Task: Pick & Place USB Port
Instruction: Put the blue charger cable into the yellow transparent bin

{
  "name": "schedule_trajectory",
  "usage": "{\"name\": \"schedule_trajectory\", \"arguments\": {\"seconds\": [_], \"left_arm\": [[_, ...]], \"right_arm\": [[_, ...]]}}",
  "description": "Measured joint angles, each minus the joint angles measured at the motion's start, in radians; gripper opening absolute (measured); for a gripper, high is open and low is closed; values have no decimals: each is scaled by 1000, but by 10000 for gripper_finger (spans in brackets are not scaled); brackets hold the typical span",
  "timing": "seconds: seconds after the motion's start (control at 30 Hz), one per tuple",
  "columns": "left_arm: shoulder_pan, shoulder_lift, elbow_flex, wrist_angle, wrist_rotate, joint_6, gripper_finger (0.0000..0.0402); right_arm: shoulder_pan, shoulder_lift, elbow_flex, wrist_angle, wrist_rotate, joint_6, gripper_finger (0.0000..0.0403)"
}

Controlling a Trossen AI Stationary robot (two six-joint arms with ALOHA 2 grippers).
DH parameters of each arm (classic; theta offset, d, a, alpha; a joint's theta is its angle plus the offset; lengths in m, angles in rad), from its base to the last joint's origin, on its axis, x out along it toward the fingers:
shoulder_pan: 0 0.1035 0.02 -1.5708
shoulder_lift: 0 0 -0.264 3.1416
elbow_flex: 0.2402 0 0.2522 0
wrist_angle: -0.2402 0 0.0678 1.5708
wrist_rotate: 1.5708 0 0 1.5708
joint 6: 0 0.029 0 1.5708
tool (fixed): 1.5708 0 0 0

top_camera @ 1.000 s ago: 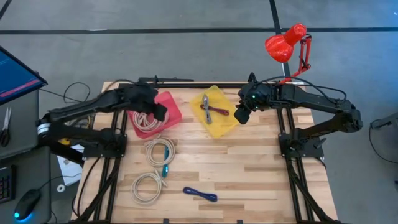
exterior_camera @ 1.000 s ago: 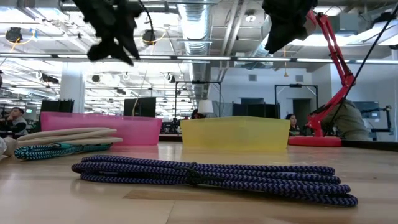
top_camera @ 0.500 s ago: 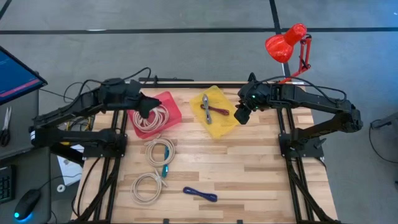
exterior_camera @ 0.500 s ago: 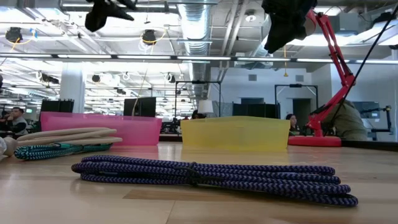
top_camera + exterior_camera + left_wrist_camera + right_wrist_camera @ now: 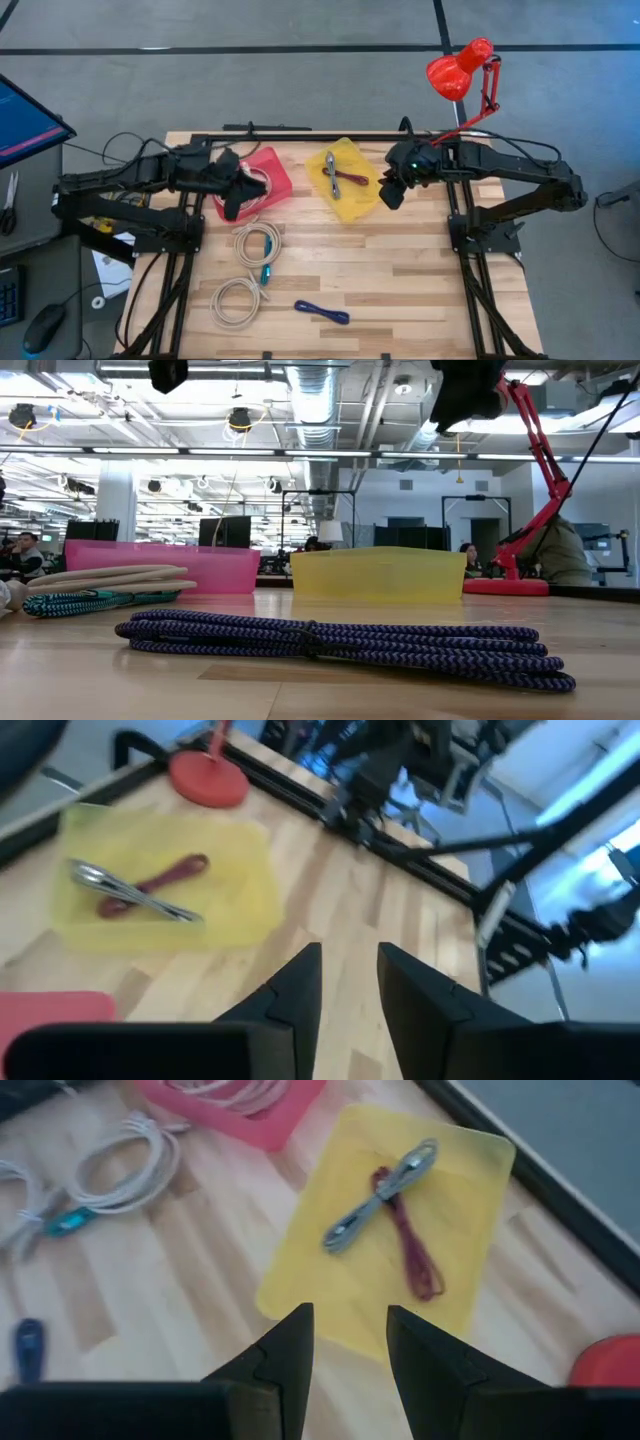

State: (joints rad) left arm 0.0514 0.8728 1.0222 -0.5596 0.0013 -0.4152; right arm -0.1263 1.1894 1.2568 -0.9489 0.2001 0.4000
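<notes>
A: Cables first. Where do they lie?

B: Blue USB cable [image 5: 322,312] near the bench [image 5: 400,270] front edge; three pale coils, one in the pink tray [image 5: 278,180], two on bare wood. Grey and red cables in the yellow tray [image 5: 352,205].

A: Pincers?

B: Left pincer [image 5: 345,982] over the pink tray's edge, part open, empty. Right pincer [image 5: 348,1338] beside the yellow tray, part open, empty.

A: Handling?

B: Likely light, limp, braided. Grip the blue bundle across its tied middle.
</notes>
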Motion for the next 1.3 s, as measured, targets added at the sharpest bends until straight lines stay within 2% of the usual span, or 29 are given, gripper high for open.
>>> {"name": "schedule_trajectory", "arguments": {"seconds": [0.2,0.3,0.6,1.13,1.3], "left_arm": [[-111,27,0,0,-6,14,77],[-154,26,0,4,-58,19,64],[-165,22,0,65,-76,18,36],[-163,22,0,92,-83,15,33],[-163,22,0,105,-82,15,33]], "right_arm": [[90,-47,0,0,-1,97,120],[140,-74,0,5,-2,133,120],[252,-114,0,77,-24,125,120],[268,3,0,108,3,124,120],[270,56,0,162,-97,55,120]]}}
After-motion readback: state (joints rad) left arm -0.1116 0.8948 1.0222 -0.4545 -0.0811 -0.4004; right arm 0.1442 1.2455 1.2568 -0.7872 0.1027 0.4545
